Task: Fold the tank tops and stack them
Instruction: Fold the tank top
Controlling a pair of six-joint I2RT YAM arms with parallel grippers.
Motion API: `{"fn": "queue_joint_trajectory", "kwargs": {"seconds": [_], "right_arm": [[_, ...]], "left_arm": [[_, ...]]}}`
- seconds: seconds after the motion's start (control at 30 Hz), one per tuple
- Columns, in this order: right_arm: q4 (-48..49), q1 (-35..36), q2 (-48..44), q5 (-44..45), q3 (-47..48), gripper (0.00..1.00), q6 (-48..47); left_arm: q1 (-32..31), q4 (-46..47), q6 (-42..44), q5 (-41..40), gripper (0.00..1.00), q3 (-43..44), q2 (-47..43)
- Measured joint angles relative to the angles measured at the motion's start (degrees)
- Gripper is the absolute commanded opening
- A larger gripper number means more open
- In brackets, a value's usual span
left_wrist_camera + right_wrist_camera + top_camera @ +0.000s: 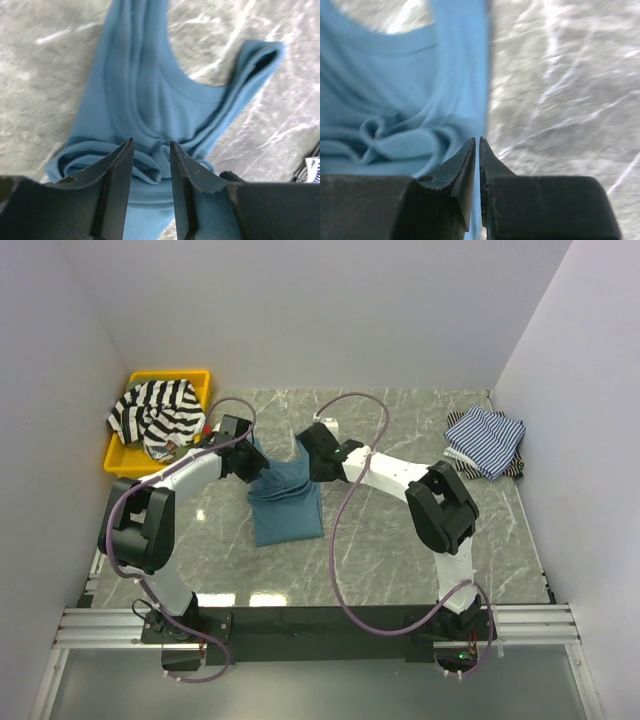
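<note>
Teal top (288, 505) lies roughly folded in the middle of the surface (390, 565). At its far end we see the left pincer (151, 146) part open, with bunched cloth between the fingers but not clamped. The right pincer (477, 142) is all but closed, empty over the top's edge. Farther off on the right, the thin-striped tops (485, 438) lie in a heap. At far left, the bold-striped top (155, 412) sits in the yellow tray (118, 458).

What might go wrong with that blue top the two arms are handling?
The right tool pinches only the thin edge of the teal-blue cloth tank top, so it may slip out. The left tool stands open over bunched folds and may grab several layers, spoiling the fold.
</note>
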Motion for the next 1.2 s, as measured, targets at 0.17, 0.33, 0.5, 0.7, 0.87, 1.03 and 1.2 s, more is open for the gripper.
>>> {"fn": "queue_joint_trajectory", "kwargs": {"seconds": [0.17,0.33,0.5,0.7,0.87,1.03,1.2], "right_arm": [[-0.4,-2.6,0.0,0.0,0.3,0.19,0.2],[0.9,-2.4,-0.7,-1.6,-0.8,0.41,0.3],[1.2,1.2,-4.5,-2.1,-3.7,0.41,-0.7],[2.4,9.1,-8.4,-2.8,-4.9,0.4,-2.7],[1.6,11.0,-6.5,-4.6,-3.0,0.39,-5.6],[0.3,10.9,-1.7,-5.9,0.9,0.4,-8.3],[-2.1,10.4,2.2,-6.3,4.3,0.41,-9.9]], "left_arm": [[0.0,0.0,1.2,0.0,0.41,1.9,0.0],[0.0,-2.6,1.7,-2.1,0.46,1.1,-2.2],[0.2,-5.2,-0.9,-5.7,0.5,-4.9,-10.4],[1.8,-6.2,-4.1,-6.0,0.3,-14.4,-18.3],[2.6,-4.9,-4.5,-4.1,0.11,-16.6,-15.4],[2.6,-2.0,-4.4,-2.4,0.05,-16.3,-9.0],[2.6,-1.1,-4.3,-1.0,0.05,-13.3,-4.3]]}}
